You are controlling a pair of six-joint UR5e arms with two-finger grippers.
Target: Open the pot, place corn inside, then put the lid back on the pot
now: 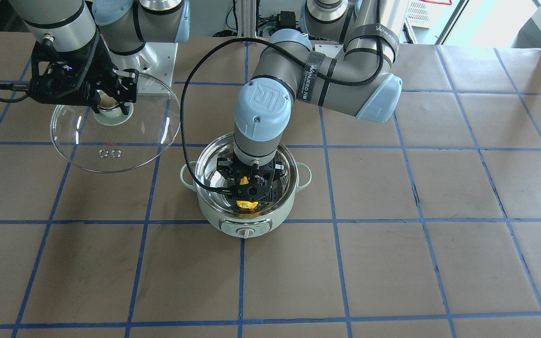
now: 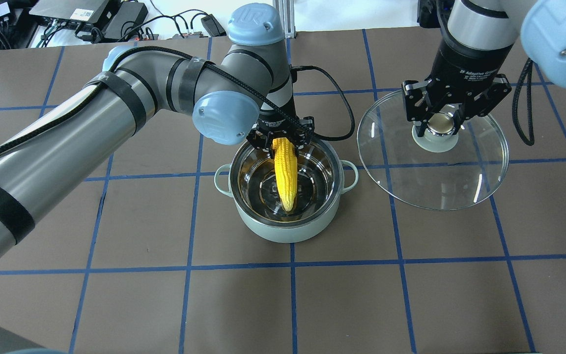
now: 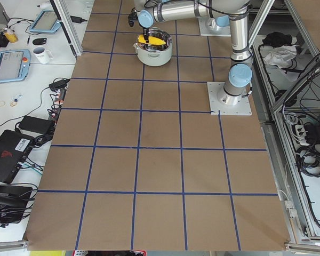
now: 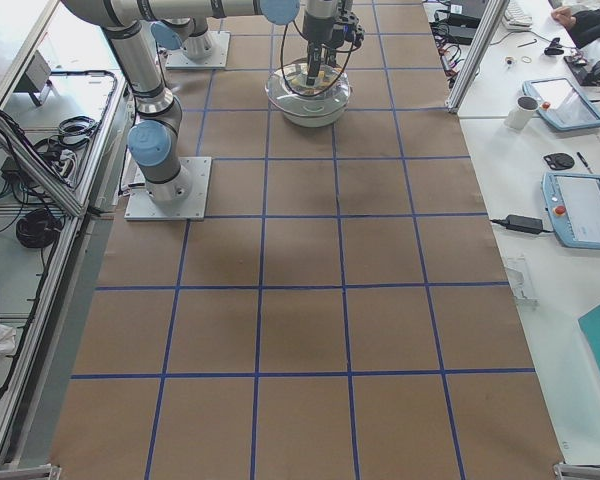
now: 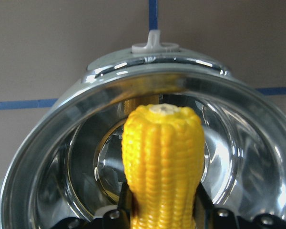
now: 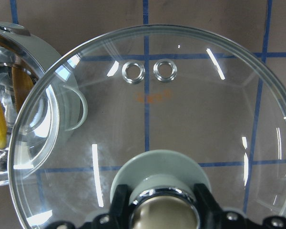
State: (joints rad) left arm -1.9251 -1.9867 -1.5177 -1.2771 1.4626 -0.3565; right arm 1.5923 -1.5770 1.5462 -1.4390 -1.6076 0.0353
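The mint-green pot [image 2: 288,228] stands open at the table's middle, its steel inside bare. My left gripper [image 2: 281,140] is opening around the thick end of the yellow corn [image 2: 285,172], which slants down into the pot, tip low inside. The corn fills the left wrist view [image 5: 163,157], with the pot's rim [image 5: 148,64] around it. My right gripper [image 2: 440,123] is shut on the knob of the clear glass lid [image 2: 440,184] and holds it beside the pot, off to its right. The lid also shows in the front view [image 1: 125,136] and in the right wrist view [image 6: 181,119].
The table is brown with blue tape grid lines. A black cable [image 2: 334,103] loops from my left wrist beside the pot. Both arm bases stand at the table's robot side. Side tables with tablets and a mug [image 4: 525,110] lie beyond the edge.
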